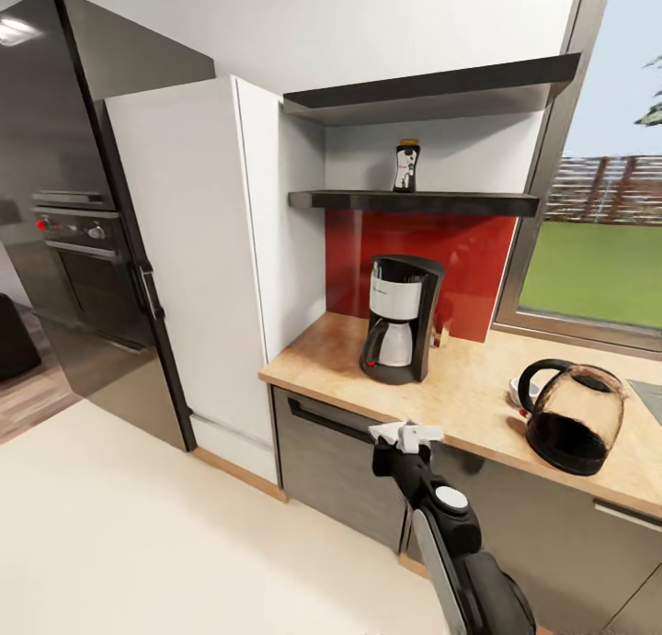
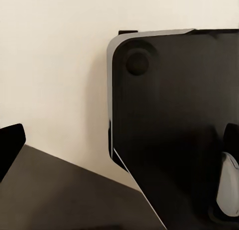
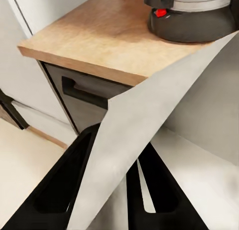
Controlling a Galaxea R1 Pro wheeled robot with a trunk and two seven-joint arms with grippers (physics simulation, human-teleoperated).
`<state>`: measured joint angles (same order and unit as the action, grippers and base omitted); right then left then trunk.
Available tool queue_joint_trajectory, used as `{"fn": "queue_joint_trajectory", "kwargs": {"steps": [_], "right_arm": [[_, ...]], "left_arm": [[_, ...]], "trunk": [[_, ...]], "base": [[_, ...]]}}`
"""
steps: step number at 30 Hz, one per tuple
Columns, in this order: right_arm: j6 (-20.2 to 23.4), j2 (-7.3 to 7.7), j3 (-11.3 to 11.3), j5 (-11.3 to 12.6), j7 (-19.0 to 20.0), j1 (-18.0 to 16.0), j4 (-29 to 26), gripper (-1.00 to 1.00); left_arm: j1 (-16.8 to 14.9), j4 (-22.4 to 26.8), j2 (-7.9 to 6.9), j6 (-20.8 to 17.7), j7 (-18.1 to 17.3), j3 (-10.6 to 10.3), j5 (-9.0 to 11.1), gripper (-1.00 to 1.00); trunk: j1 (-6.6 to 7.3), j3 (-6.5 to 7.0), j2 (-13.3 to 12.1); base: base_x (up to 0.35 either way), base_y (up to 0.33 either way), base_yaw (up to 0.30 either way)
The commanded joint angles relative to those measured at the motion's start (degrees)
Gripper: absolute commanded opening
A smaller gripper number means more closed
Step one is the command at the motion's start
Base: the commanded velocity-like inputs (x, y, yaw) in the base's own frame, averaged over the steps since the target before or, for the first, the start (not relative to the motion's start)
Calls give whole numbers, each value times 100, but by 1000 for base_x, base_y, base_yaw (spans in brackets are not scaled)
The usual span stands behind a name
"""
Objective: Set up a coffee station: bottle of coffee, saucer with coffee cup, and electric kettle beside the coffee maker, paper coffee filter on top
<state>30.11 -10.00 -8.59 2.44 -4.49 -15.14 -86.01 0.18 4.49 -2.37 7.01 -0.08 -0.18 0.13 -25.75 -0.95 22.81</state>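
Pinching white paper filter (image 3: 149,135) (folded, creased): right claw (image 1: 405,436); left claw's grip unclear.

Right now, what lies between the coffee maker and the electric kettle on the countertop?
In the head view, mostly bare countertop separates the coffee maker from the electric kettle; a small brown item stands by the backsplash.

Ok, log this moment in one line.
right gripper: shut on filter | short of counter | coffee maker: top bare | bottle: on shelf | kettle: on counter

matt wood countertop (image 1: 478,387), glossy glass electric kettle (image 1: 575,417)
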Motion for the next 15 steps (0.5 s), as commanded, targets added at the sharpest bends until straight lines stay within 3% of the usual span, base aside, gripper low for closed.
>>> {"fn": "queue_joint_trajectory", "kwargs": {"steps": [1,7,12,15], "right_arm": [[153,0,-21,36,-117,-93,-9,-100],[1308,0,-92,53,-1134,-1353,7,-100],[2406,0,-113,37,-1533,-2325,126,-100],[2989,0,-114,16,-1687,-3040,603,-100]], "left_arm": [[2,9,-1,9,-1,-3,2,100],[0,8,6,11,-1,-4,2,100],[0,8,14,2,-1,-7,2,100],[1,8,22,-14,-1,-8,-2,100]], "trunk": [[-3,-11,11],[-3,-11,11],[-3,-11,11],[-3,-11,11]], "base": [[-22,7,0],[-6,2,0],[0,0,0],[0,0,0]]}}
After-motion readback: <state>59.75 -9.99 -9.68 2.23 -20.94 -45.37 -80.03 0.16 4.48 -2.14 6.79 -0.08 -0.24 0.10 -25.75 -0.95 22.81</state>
